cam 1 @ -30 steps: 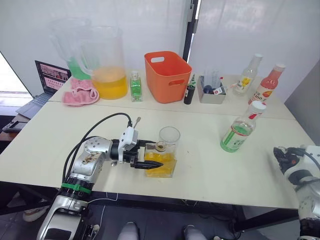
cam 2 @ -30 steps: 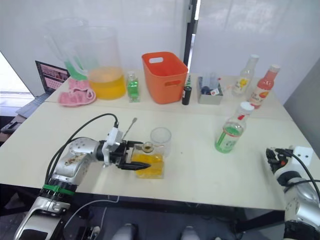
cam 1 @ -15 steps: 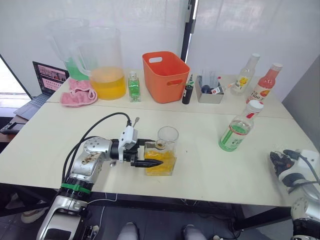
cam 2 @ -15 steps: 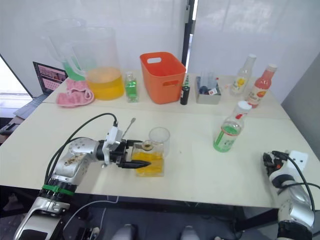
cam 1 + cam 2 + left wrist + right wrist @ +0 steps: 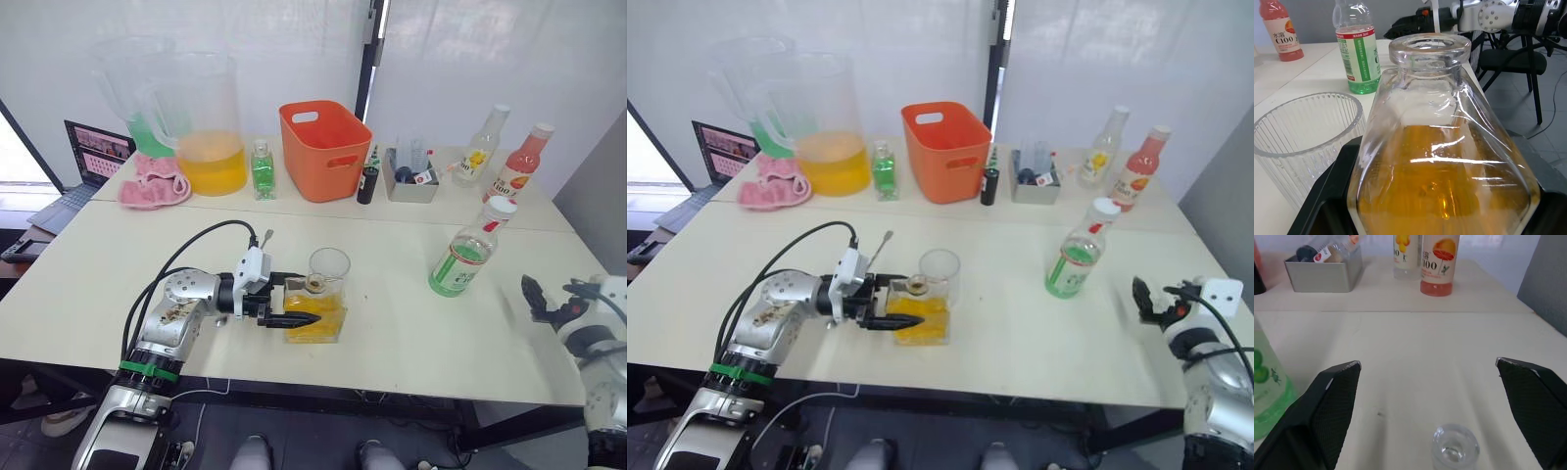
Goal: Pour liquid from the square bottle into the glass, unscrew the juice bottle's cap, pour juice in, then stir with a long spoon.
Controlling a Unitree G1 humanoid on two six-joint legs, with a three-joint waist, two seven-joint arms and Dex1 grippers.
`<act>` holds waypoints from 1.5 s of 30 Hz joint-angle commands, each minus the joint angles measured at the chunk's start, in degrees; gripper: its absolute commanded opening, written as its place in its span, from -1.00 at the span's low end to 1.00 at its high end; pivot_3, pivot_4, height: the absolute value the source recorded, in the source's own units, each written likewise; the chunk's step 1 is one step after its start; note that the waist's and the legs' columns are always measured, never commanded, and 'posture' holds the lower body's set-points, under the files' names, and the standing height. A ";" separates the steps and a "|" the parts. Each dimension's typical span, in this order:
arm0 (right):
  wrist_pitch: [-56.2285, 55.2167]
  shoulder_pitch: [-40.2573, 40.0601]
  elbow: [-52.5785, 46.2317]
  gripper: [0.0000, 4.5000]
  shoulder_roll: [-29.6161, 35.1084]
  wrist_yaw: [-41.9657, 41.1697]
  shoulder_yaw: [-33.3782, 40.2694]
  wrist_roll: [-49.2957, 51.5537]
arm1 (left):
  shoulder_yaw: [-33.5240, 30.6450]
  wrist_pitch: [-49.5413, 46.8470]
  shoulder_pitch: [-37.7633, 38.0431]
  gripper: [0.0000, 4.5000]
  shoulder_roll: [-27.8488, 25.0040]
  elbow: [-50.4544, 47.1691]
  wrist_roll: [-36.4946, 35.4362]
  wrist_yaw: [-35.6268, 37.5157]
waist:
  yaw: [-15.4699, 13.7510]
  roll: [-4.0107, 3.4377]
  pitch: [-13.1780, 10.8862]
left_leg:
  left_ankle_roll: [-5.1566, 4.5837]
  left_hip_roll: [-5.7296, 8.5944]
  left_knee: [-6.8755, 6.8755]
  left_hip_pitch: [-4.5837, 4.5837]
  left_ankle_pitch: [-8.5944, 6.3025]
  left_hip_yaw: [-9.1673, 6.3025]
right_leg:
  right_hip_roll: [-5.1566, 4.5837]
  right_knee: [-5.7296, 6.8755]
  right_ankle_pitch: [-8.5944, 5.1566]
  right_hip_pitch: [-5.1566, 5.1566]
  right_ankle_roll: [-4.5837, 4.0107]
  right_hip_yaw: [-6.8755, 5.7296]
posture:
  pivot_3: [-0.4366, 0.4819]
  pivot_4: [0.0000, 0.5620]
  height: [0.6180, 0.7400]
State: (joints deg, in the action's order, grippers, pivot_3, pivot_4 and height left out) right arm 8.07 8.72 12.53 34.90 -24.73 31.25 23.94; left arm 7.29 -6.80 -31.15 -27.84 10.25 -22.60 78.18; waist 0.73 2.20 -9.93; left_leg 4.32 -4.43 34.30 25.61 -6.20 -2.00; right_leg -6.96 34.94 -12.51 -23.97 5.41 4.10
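The square bottle (image 5: 315, 311), half full of orange liquid and with its neck open, stands near the table's front edge. My left gripper (image 5: 302, 300) is shut on it, one black finger (image 5: 1334, 183) on each side. Just behind it, touching or nearly so, stands the empty ribbed glass (image 5: 329, 266). The juice bottle (image 5: 470, 251), green with a white cap, stands upright to the right. The long spoon (image 5: 261, 241) lies behind my left arm. My right gripper (image 5: 1426, 363) is open at the table's right edge, over a small glass stopper (image 5: 1454, 448) lying on the table.
Along the back stand a large pitcher of orange liquid (image 5: 211, 137), a small green bottle (image 5: 263, 168), an orange basket (image 5: 328, 147), a grey tray (image 5: 416, 182) and two drink bottles (image 5: 519, 162). A pink cloth (image 5: 155, 184) and a laptop (image 5: 83, 166) lie at the back left.
My right gripper has opened wide and risen a little at the table's right edge. The left gripper and the square bottle have not moved.
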 commanded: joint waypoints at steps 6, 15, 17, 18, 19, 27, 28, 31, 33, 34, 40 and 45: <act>16.00 -7.00 -22.69 1.00 6.78 -8.15 6.19 15.79 | 0.24 -2.18 0.24 0.26 1.59 -3.44 -0.98 -1.61 | -0.25 0.00 0.00 | 0.00 0.00 -0.02 0.01 0.00 0.00 | 0.00 -0.02 -0.01 0.00 0.01 0.00 | -0.05 -0.47 1.00; 29.67 -17.18 -40.72 1.00 12.28 -18.33 3.72 29.81 | -0.51 -6.13 -0.58 0.26 0.80 -6.98 -2.86 -0.87 | -0.17 0.04 -0.02 | 0.02 -0.01 -0.02 0.11 -0.01 -0.02 | -0.01 -0.04 -0.02 -0.08 0.01 0.00 | -0.05 -0.47 1.00; 31.02 -16.93 -43.21 1.00 13.88 -19.90 2.34 31.00 | -1.13 -8.45 0.04 0.26 0.54 -9.38 -4.15 -1.57 | 0.02 0.04 -0.03 | 0.02 -0.01 -0.01 0.13 -0.01 -0.02 | -0.01 -0.03 -0.02 -0.12 0.01 0.00 | -0.05 -0.47 1.00; 31.99 -16.60 -44.46 1.00 14.99 -20.78 1.36 31.89 | -1.52 -9.80 0.79 0.26 0.07 -11.41 -4.86 -1.91 | 0.15 0.05 -0.03 | 0.02 -0.01 -0.01 0.16 -0.01 -0.02 | -0.01 -0.03 -0.02 -0.16 0.01 0.00 | -0.05 -0.47 1.00; 32.71 -16.34 -45.23 1.00 15.71 -21.32 0.75 32.47 | -1.80 -10.79 1.32 0.26 -0.26 -12.87 -5.30 -2.15 | 0.25 0.04 -0.03 | 0.02 -0.01 -0.01 0.17 -0.01 -0.02 | -0.01 -0.03 -0.02 -0.18 0.01 0.00 | -0.05 -0.47 1.00; 35.12 -10.94 -44.59 1.00 18.09 -24.62 -4.59 35.32 | -8.68 -20.82 4.37 0.26 -8.46 -22.55 -13.06 -3.67 | 0.12 0.18 -0.18 | 0.01 -0.02 -0.04 0.24 -0.01 -0.02 | -0.01 -0.03 -0.02 -0.28 0.00 -0.01 | -0.05 -0.47 1.00; 35.10 -10.79 -44.13 1.00 18.37 -25.40 -5.10 34.89 | -9.70 -21.71 4.32 0.26 -9.60 -22.85 -13.91 -3.72 | 0.11 0.20 -0.19 | 0.01 -0.02 -0.04 0.24 -0.01 -0.02 | -0.01 -0.03 -0.02 -0.28 0.00 -0.01 | -0.05 -0.47 1.00; 34.67 -10.51 -43.32 1.00 18.87 -27.56 -6.19 34.43 | -14.08 -24.30 4.22 0.26 -14.68 -22.51 -16.19 -2.50 | 0.09 0.29 -0.24 | 0.02 -0.02 -0.04 0.26 -0.02 -0.02 | -0.01 -0.07 -0.02 -0.29 0.00 -0.02 | -0.05 -0.47 1.00; 34.16 -10.85 -42.98 1.00 19.23 -29.17 -6.38 33.76 | -16.93 -26.68 3.85 0.26 -18.73 -21.30 -17.82 -1.48 | 0.09 0.34 -0.28 | 0.02 -0.03 -0.05 0.28 -0.02 -0.03 | -0.01 -0.05 -0.03 -0.33 -0.01 -0.02 | -0.05 -0.47 1.00; 33.86 -11.05 -42.60 1.00 19.34 -29.92 -6.31 33.34 | -18.36 -27.38 3.34 0.26 -20.47 -20.34 -18.32 -1.30 | 0.09 0.34 -0.28 | 0.02 -0.04 -0.06 0.30 -0.02 -0.03 | -0.01 -0.06 -0.03 -0.34 -0.01 -0.03 | -0.05 -0.47 1.00; 32.39 -11.83 -41.01 1.00 19.15 -31.98 -5.43 30.86 | -23.53 -28.01 -1.82 0.26 -26.47 -12.35 -18.34 -1.99 | -0.16 0.37 -0.30 | 0.15 -0.04 -0.05 0.34 -0.10 -0.03 | -0.01 -0.07 -0.03 -0.37 -0.01 -0.04 | -0.05 -0.47 1.00; 31.62 -9.88 -39.73 1.00 18.41 -31.24 -4.78 30.38 | -21.29 -20.99 -8.41 0.26 -24.45 -4.73 -12.80 -5.03 | -0.43 0.39 -0.31 | 0.44 -0.03 -0.04 0.36 -0.29 -0.02 | -0.01 -0.07 -0.02 -0.35 -0.01 -0.06 | -0.05 -0.47 1.00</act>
State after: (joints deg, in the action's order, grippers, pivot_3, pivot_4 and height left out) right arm 41.12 -1.98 -27.21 53.28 -56.01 24.12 54.22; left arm -12.47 -30.96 -37.03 -52.24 5.40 -35.57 73.86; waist 0.31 2.59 -10.24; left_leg 4.76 -4.46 34.26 25.97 -6.48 -2.03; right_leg -6.97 34.87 -12.53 -24.32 5.40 4.04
